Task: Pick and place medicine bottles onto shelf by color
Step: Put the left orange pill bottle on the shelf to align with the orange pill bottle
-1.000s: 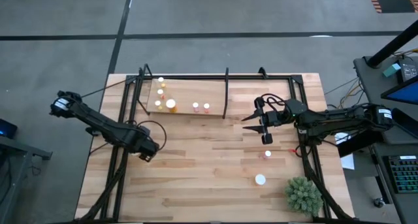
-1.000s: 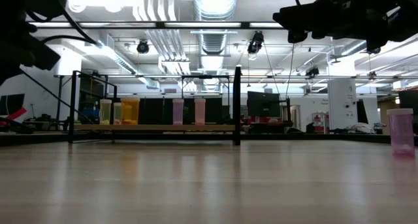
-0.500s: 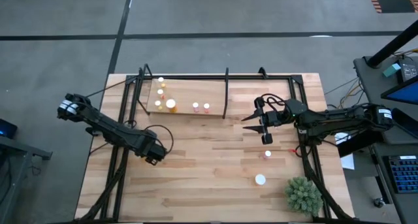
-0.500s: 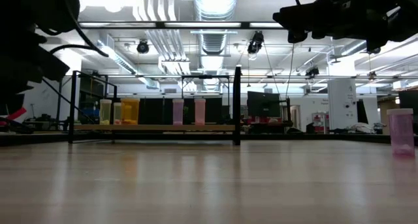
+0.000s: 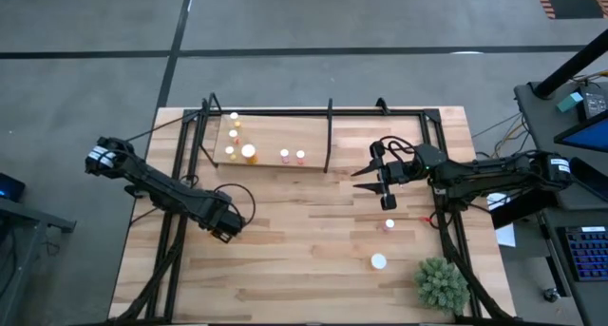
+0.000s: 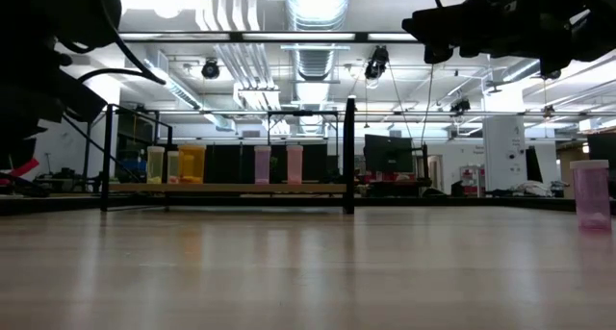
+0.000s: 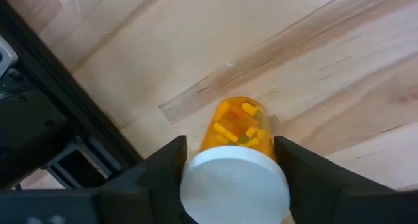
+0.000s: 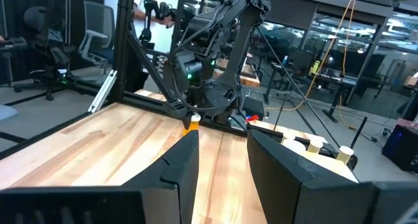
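Note:
My left gripper (image 5: 226,228) is over the table's left-middle, shut on an orange bottle with a white cap (image 7: 236,140); the bottle also shows in the right wrist view (image 8: 191,122). My right gripper (image 5: 365,179) is open and empty at the right, above the table, fingers pointing toward the left edge. The shelf (image 5: 271,136), a pale board with a black post (image 5: 329,136), lies at the far side. On it stand yellow and orange bottles (image 5: 248,152) at the left and two pink ones (image 5: 292,156) beside them. A pink bottle (image 5: 389,224) and a white one (image 5: 378,261) stand on the table. My left gripper has the orange bottle's white cap (image 7: 196,178) between its two fingers, one on each side. The fingers come from above, slanting down. The bottle points away below the fingers, cap up. Whether its base is on the table I cannot tell.
A green spiky plant (image 5: 442,283) stands at the near right corner. A black frame (image 5: 185,174) runs along the table's left, far and right sides. A small white-topped thing (image 5: 389,201) lies under my right gripper. Bare wood lies in the middle.
My left gripper has gone a little toward the table's right and near edges, closing on the orange bottle. My right arm has kept still.

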